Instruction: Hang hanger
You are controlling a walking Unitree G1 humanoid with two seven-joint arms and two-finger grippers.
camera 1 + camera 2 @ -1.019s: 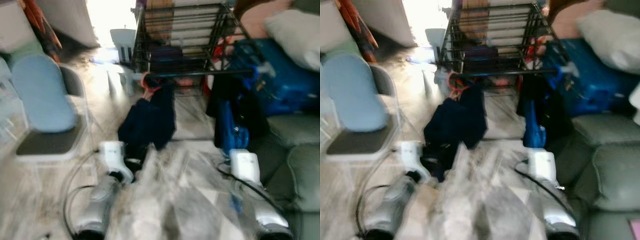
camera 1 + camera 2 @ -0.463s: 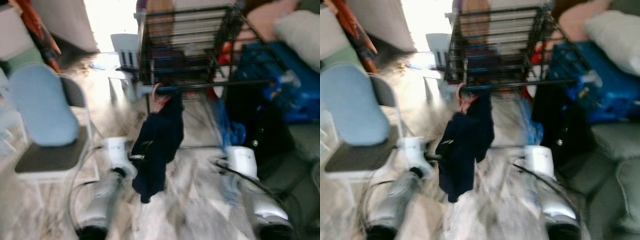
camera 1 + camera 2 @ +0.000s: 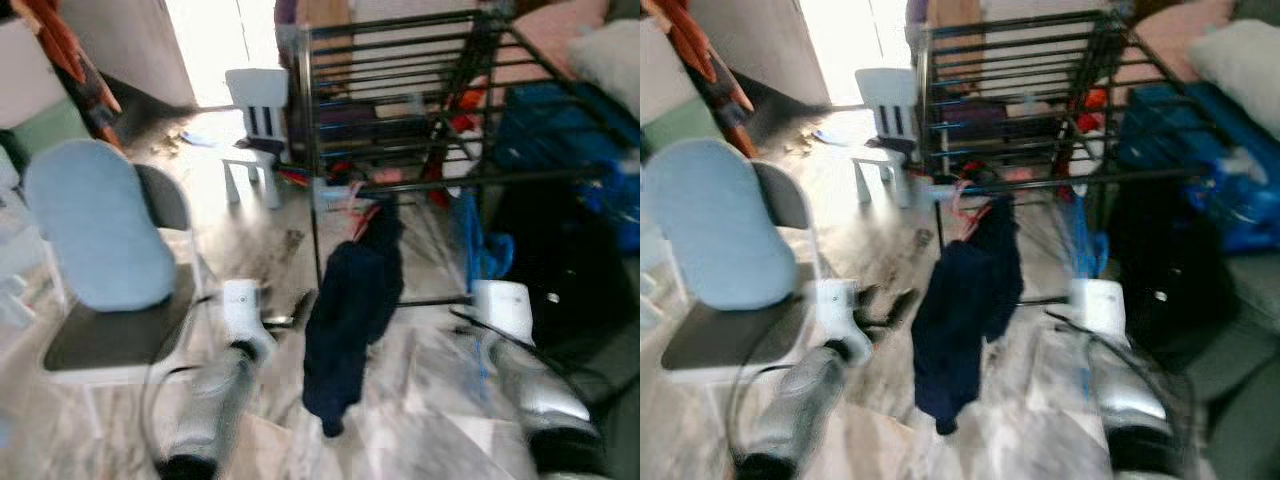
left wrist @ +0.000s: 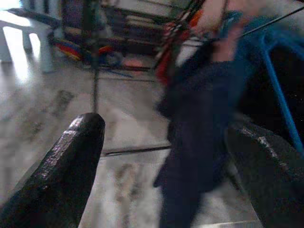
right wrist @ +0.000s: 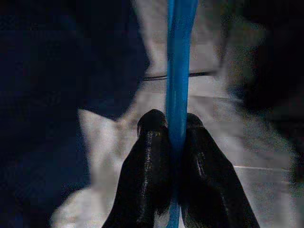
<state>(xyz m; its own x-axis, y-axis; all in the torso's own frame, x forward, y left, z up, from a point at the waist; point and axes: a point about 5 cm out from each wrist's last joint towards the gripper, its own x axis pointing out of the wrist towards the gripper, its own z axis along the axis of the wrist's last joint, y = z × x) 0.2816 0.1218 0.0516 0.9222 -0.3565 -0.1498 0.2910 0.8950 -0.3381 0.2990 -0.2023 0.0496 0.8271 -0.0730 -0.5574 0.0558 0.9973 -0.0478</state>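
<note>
Underfoot, pale marbled floor point(image 3: 400, 370). Black wire drying rack point(image 3: 400, 90) planted on it toward 12 o'clock, front rail carrying a reddish hanger point(image 3: 357, 205) with a dark navy garment point(image 3: 345, 320) drooping nearly to the floor, plus a blue hanger point(image 3: 478, 245) at 2 o'clock. Folding chair point(image 3: 105, 250) with light blue back stood at 9 o'clock. Small white child's chair point(image 3: 255, 125) stood at 11 o'clock, near the rack's corner. Grey sofa point(image 3: 1240, 300) sat at 3 o'clock.

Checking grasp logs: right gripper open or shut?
Shut. In the right wrist view the right gripper has both black fingers pressed against a blue hanger strip.
</note>
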